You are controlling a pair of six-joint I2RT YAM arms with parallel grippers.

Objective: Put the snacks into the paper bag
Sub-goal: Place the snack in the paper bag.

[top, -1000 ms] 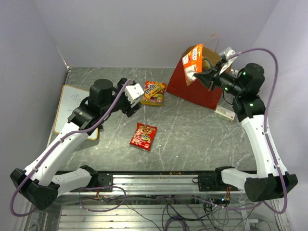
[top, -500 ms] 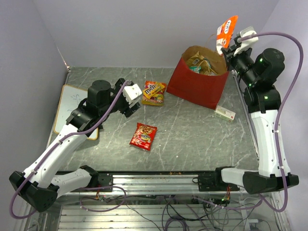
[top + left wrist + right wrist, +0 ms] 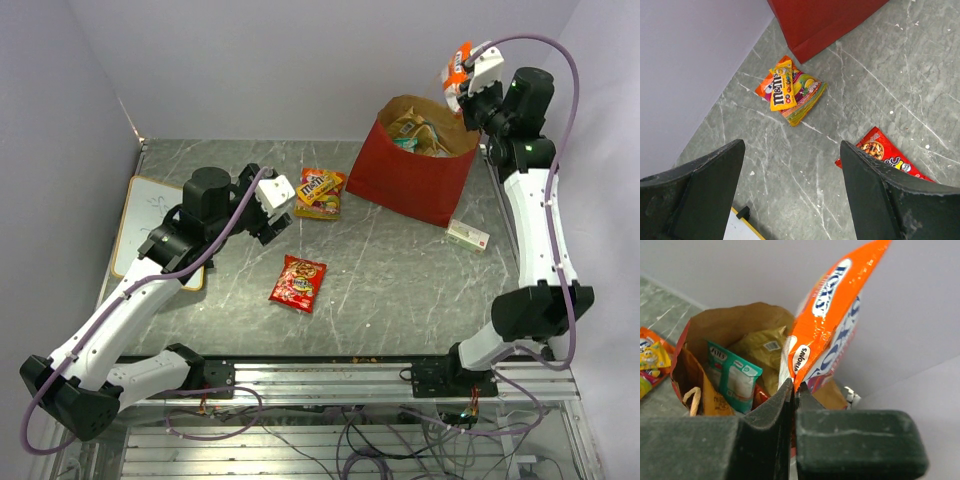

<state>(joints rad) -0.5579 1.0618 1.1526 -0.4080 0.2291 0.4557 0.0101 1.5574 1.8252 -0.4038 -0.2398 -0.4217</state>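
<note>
The red paper bag (image 3: 405, 185) stands open at the back right, its brown inside (image 3: 735, 325) holding a teal pack (image 3: 735, 377), a tan bag (image 3: 762, 347) and other packets. My right gripper (image 3: 794, 386) is shut on the bottom edge of an orange snack packet (image 3: 832, 315), which hangs above the bag's far right rim (image 3: 458, 72). My left gripper (image 3: 792, 150) hovers open and holds nothing. Ahead of it a stack of yellow and orange candy packs (image 3: 790, 92) lies near the bag's left corner. A small red pack (image 3: 885, 157) lies at mid-table (image 3: 298, 282).
A flat white board (image 3: 150, 225) lies at the left edge under my left arm. A small white box (image 3: 467, 235) rests on the table by the bag's right corner. The back wall stands close behind the bag.
My right arm has carried the orange packet across from over the bag's mouth to above its far right rim. The left arm has not moved.
</note>
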